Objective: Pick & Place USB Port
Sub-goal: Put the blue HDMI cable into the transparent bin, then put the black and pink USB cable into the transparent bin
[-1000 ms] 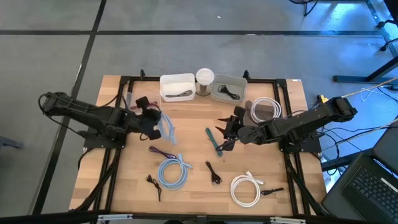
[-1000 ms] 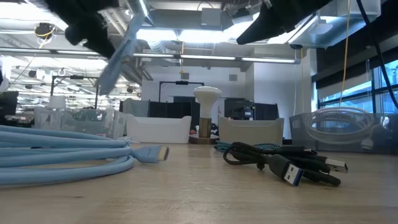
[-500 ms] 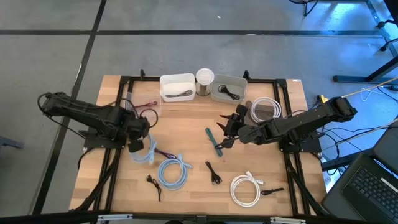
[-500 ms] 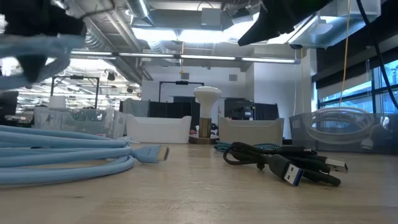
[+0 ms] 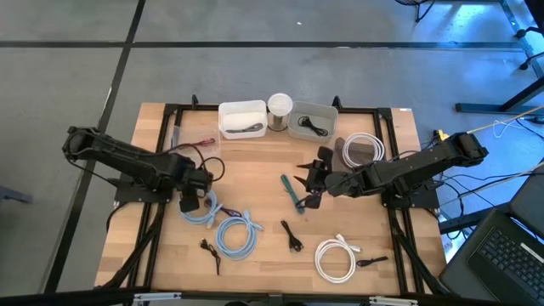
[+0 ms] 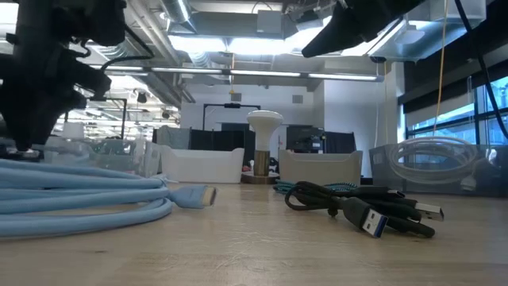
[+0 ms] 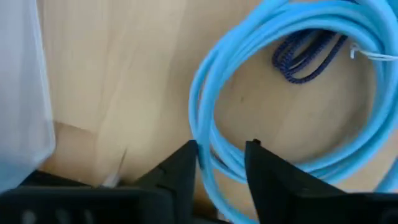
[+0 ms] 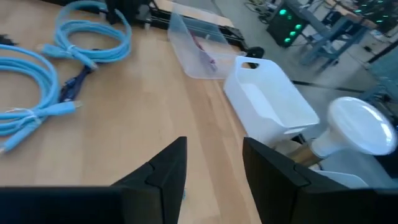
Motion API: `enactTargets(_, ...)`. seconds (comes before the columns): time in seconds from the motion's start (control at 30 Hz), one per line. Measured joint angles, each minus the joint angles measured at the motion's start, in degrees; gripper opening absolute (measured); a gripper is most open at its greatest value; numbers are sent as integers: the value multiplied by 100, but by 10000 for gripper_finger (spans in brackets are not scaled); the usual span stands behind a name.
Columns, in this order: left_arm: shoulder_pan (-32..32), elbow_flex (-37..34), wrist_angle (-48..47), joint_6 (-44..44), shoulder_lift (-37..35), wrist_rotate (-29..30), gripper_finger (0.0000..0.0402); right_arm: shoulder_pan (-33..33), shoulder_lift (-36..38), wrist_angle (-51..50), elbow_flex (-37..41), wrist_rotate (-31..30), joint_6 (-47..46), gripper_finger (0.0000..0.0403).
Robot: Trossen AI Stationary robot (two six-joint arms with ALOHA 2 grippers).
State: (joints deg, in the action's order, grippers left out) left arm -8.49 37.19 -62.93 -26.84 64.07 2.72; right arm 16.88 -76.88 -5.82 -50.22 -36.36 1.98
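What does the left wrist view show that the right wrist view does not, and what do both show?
Only the left wrist view shows the left gripper up close, fingers apart either side of a strand of the blue cable coil, with a dark blue cord lying inside the loop.

Only the right wrist view shows the right gripper, open over bare wood, plus the white bin, the clear bin and the white lamp.

Both show the wooden table, blue cable and open fingers.

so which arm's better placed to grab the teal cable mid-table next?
Right, probably. The right hand hovers open just beside the teal cable, with nothing in it. The left hand is down across the table, its fingers straddling a light blue cable coil, so it is busy.
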Motion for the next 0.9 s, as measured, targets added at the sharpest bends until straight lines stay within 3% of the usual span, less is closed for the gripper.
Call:
enactTargets(0.13,97,229,-360,-58,-6,-222,170,0,2,4,0,200,1,159)
enactTargets(0.27,239,855,-515,-214,-191,105,185,0,0,4,0,345,2,159)
enactTargets(0.5,580,1738,-467,1398,-302,2161,184,0,2,2,0,347,-2,159)
enactTargets(0.57,930,1905,-416,1955,-200,2424,180,0,2,4,0,354,-2,159)
enactTargets(0.73,2315,2294,-413,3058,147,2122,171,0,2,5,0,356,-7,159)
enactTargets(0.9,3708,2439,-121,4257,445,1137,164,1,1,3,0,356,-7,159)
